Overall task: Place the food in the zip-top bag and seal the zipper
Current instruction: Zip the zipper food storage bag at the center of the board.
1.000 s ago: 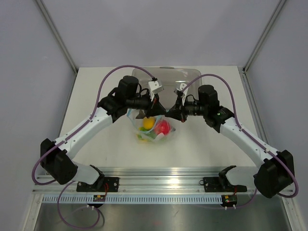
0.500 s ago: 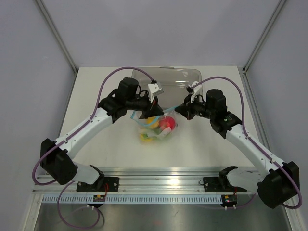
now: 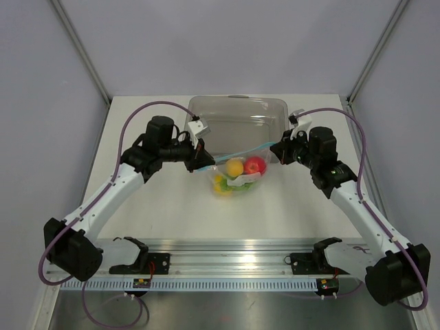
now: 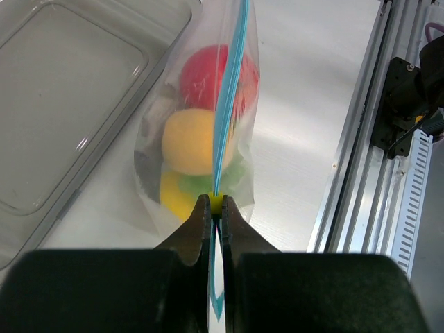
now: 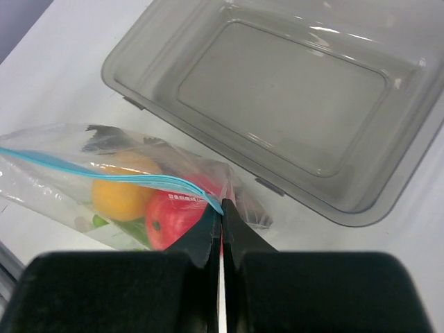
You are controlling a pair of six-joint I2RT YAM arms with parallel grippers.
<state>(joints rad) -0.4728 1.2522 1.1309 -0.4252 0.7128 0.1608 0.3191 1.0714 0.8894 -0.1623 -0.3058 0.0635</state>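
**Top view, read left to right.** The left gripper (image 3: pixel 199 159) is being kept clamped on the left end of the zipper (image 3: pixel 240 152). In the left wrist view its fingers (image 4: pixel 194 225) are being pressed flat against the teal strip, with no gap showing. From there the strip is being stretched in a taut line across to the right gripper (image 3: pixel 278 148), which is being held clenched on the opposite end.

A second earlier the two grippers were crowded together over the middle of the bag. They are now being held well apart, and the zip-top bag (image 3: pixel 237 175) is being carried slightly rightward, nearer the tray (image 3: pixel 237 101). The mouth is thereby being drawn into a single straight line. This is judged to belong to the sealing step, though it cannot be told whether the strip is being closed along its whole length.

**Containers.** The bag is being suspended beneath the strip, over the table (image 3: pixel 172 213) and just in front of the tray. Whether its bottom is being rested on the table cannot be told. A red round fruit (image 3: pixel 256 165), a yellow-orange round fruit (image 3: pixel 235 167) and green pieces (image 4: pixel 232 177) are being held inside it, so the placing step is judged complete. Nothing is being shown inside the tray.
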